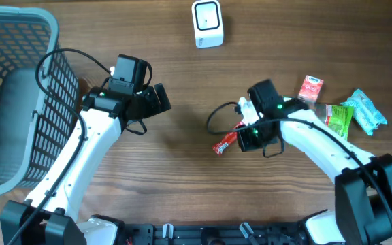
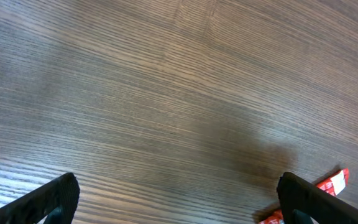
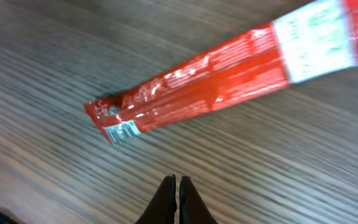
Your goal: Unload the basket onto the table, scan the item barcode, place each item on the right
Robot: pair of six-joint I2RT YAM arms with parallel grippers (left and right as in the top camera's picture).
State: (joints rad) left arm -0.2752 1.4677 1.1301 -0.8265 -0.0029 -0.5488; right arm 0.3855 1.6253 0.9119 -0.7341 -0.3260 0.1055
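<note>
The item, a long red stick packet with a white label at one end, lies flat on the wooden table. In the overhead view the packet juts out to the left from under my right gripper. My right gripper is shut just above the table, beside the packet, with nothing between its fingers. A white barcode scanner stands at the back of the table. My left gripper hovers left of centre. In its wrist view the left gripper is wide open over bare wood, the packet's end showing beside its right finger.
A grey plastic basket fills the left side of the table. At the right lie a small red packet, a green packet and a teal packet. A black cable loops beside the right arm.
</note>
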